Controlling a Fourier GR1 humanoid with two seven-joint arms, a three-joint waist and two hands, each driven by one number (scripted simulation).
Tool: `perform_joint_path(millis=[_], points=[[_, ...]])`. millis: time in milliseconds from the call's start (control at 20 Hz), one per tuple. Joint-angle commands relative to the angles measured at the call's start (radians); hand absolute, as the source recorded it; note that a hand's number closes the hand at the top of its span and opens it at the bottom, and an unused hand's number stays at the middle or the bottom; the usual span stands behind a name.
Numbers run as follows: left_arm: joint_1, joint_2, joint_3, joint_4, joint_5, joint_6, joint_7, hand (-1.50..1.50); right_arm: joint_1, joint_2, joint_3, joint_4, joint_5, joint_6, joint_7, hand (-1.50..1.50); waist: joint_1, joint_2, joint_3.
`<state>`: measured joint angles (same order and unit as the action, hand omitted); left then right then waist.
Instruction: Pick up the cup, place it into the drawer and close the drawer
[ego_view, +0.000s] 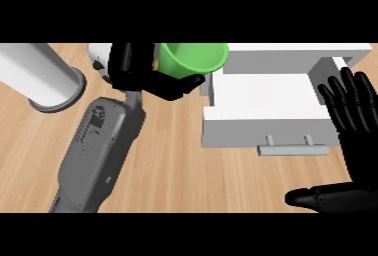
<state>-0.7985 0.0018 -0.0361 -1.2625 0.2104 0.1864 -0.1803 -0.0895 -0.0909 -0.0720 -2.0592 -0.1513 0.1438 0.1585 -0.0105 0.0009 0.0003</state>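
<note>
- left hand (151, 70) fingers curled round green cup (196, 57), by open drawer (262, 100)
- cup likely light, stiff, slick; hold wall under rim
- right hand (351, 117) open, resting, holding nothing

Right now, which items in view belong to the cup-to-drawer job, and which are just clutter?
Job:
- green cup, held in the left hand
- open white drawer, with its grey handle
- right hand, open, resting at the right edge

Lying about:
- white cylinder standing on the counter at upper left
- white object behind the left hand, mostly hidden
</note>
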Motion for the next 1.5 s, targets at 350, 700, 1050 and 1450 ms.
perform_joint_path(millis=[350, 700, 1050, 1450], points=[[-0.253, -0.002, -0.028, 0.298, 0.025, 0.08, 0.011, 1.5, 0.042, -0.011, -0.024, -0.033, -0.025, 0.015, 0.001, -1.5, -0.014, 0.002, 0.0], [-0.353, -0.002, -0.153, 0.485, 0.135, 0.191, -0.09, 1.5, 0.001, -0.028, -0.043, -0.001, -0.053, 0.03, 0.004, -1.5, -0.026, 0.005, 0.0], [-0.454, -0.002, -0.213, 0.694, 0.243, 0.208, -0.139, 1.5, 0.021, -0.027, -0.032, 0.011, -0.036, 0.048, -0.034, -1.5, -0.048, 0.01, 0.001], [-0.514, -0.002, -0.321, 0.842, 0.324, 0.227, -0.171, 1.5, 0.011, -0.002, 0.007, -0.024, -0.039, 0.032, 0.004, -1.5, -0.081, 0.018, 0.001]])
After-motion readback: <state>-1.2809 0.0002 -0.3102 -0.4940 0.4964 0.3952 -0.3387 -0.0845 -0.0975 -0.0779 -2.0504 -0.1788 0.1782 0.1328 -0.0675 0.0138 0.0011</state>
